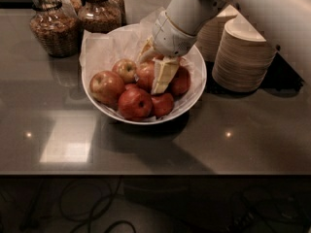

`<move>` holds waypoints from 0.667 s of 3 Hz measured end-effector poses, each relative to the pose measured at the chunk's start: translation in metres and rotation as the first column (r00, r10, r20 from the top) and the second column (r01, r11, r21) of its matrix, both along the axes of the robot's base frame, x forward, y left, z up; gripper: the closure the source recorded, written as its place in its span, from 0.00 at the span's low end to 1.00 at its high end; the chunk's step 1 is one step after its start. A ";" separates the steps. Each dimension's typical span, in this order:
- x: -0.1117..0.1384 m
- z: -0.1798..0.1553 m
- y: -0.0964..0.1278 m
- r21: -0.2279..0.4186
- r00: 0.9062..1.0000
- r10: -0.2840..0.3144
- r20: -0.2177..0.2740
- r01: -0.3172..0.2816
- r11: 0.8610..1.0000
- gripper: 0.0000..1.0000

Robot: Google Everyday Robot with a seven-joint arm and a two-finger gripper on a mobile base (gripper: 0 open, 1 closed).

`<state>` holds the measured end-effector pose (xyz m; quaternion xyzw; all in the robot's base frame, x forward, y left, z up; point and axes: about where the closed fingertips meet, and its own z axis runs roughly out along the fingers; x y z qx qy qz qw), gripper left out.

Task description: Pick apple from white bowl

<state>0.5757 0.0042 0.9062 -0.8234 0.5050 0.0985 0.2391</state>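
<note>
The white bowl, lined with crinkled white paper, stands at the middle of the dark counter and holds several apples. My gripper reaches down into it from the upper right. Its cream fingers straddle the reddish-orange apple at the bowl's centre, one on its right side and one at its upper left, both pressed against it. The apple still rests among the others in the bowl.
Around it lie a paler apple at the left, a small one behind and darker red apples in front. Glass jars stand at the back left. Stacks of beige bowls stand at the right. The counter's front edge is near.
</note>
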 end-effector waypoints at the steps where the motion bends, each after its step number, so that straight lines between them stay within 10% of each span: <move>1: -0.003 0.010 -0.006 0.061 1.000 -0.014 0.020 0.013 0.998 1.00; 2: -0.006 0.040 -0.009 0.137 0.998 0.006 0.070 -0.016 0.990 1.00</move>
